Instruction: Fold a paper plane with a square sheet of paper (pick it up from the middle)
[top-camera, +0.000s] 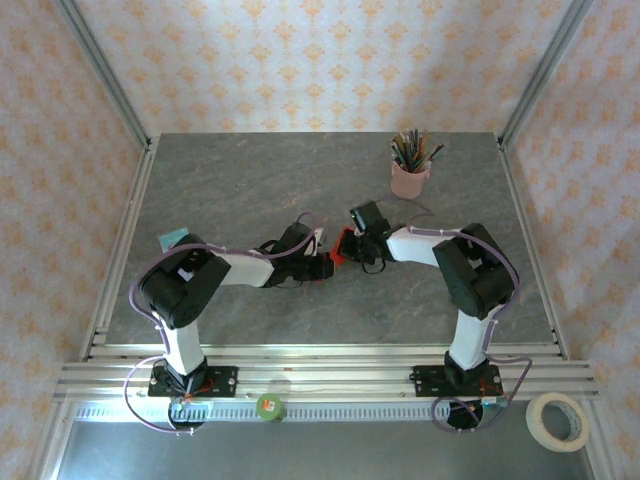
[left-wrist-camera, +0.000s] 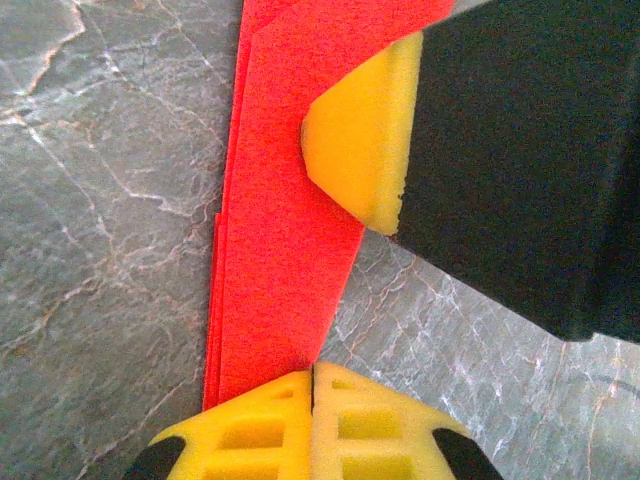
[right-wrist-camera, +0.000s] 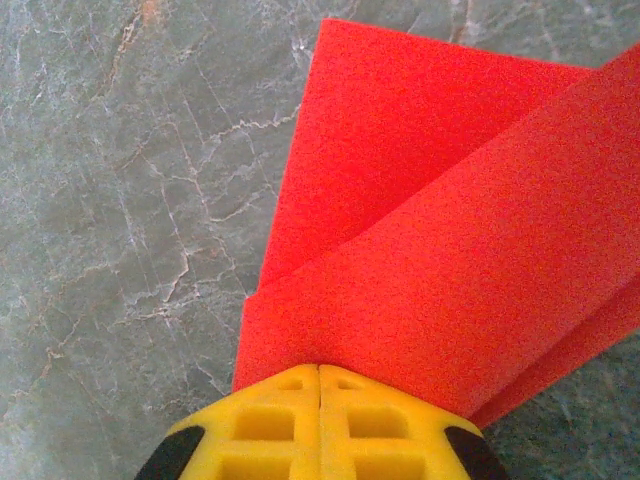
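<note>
Together left hand, right hand pinch 1 sheet.

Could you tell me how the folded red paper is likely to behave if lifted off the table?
The folded red paper would probably sag where unsupported: it looks thin, though stacked layers may stiffen it. Likely very light. Pinched by the left gripper and right gripper, it might tear if they pull apart.

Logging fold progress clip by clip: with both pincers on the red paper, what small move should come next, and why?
Probably draw the right pincer along the diagonal flap to sharpen its crease while the left pincer holds. Both are shut on the red paper, and its folded layers lie unevenly, not flat.
</note>
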